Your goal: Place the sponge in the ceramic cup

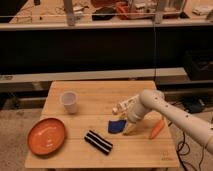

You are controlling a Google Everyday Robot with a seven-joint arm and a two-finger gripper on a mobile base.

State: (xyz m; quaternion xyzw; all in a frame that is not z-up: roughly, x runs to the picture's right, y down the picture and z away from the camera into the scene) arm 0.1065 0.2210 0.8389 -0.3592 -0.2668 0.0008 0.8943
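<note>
The blue sponge (117, 126) lies on the wooden table (100, 95), right of centre. My gripper (127, 119) is at the sponge's upper right edge, touching or just above it, at the end of the white arm that reaches in from the right. Whether it holds the sponge is unclear. The white ceramic cup (69, 102) stands upright at the table's back left, well apart from the sponge and the gripper.
An orange plate (46, 136) sits at the front left. A black-and-white striped block (98, 141) lies in front of the sponge. A small orange object (157, 128) rests by the right edge, under the arm. Behind the table runs a dark shelf unit.
</note>
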